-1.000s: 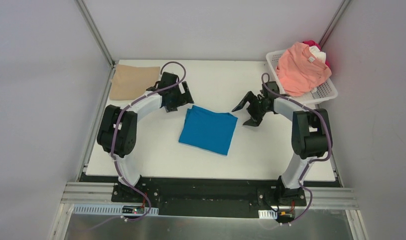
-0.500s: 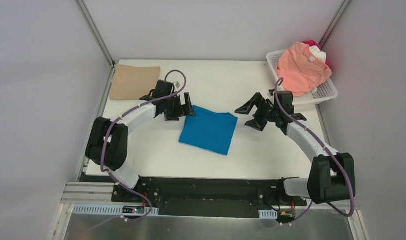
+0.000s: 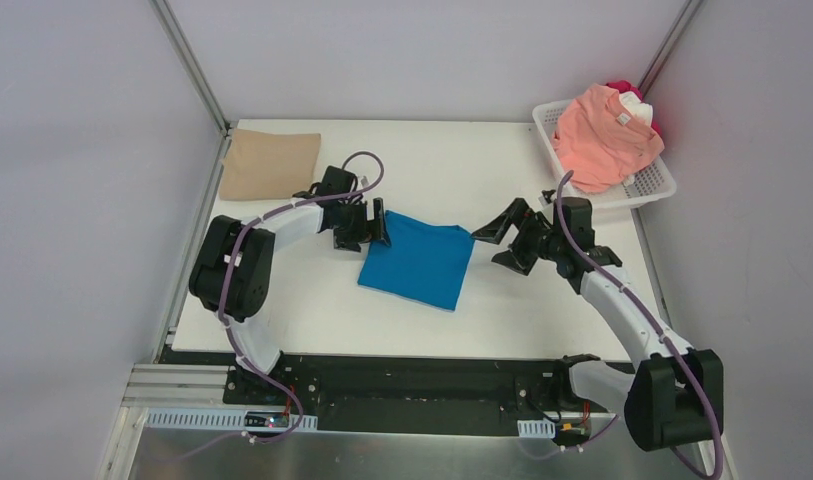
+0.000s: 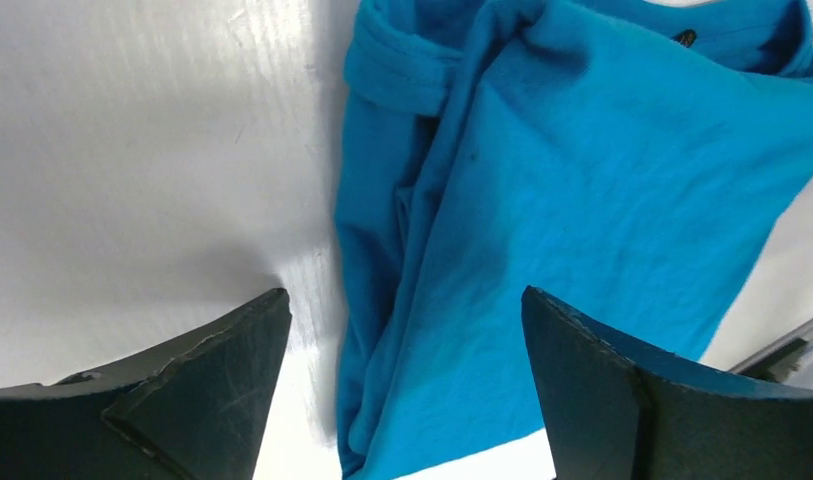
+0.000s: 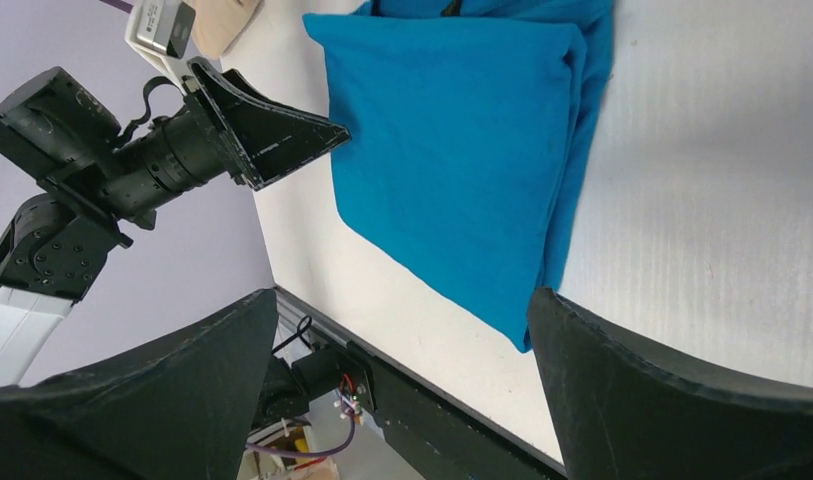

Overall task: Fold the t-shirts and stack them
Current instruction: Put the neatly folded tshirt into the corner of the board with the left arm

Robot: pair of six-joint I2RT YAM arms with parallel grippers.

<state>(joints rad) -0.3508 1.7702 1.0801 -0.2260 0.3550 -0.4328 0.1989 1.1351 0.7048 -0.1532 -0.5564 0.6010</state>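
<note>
A bright blue t-shirt (image 3: 418, 259) lies folded in the middle of the table. My left gripper (image 3: 377, 225) is open at the shirt's back left corner. In the left wrist view, the shirt's bunched left edge (image 4: 402, 230) runs between the two spread fingers of that gripper (image 4: 402, 298). My right gripper (image 3: 494, 245) is open just off the shirt's right edge and holds nothing. The right wrist view shows this gripper (image 5: 402, 298) wide apart, with the blue t-shirt (image 5: 462, 130) ahead of it. A tan t-shirt (image 3: 270, 164) lies folded at the back left.
A white lattice basket (image 3: 654, 186) stands at the back right corner with a salmon-pink shirt (image 3: 604, 135) heaped in it. White (image 3: 634, 104) and red (image 3: 622, 90) cloth peek out behind it. Grey walls close off the left, back and right sides.
Only the left gripper has moved in toward the blue t-shirt. The left one dropped to its back left corner, and the right arm stretched out with its elbow swinging right.
</note>
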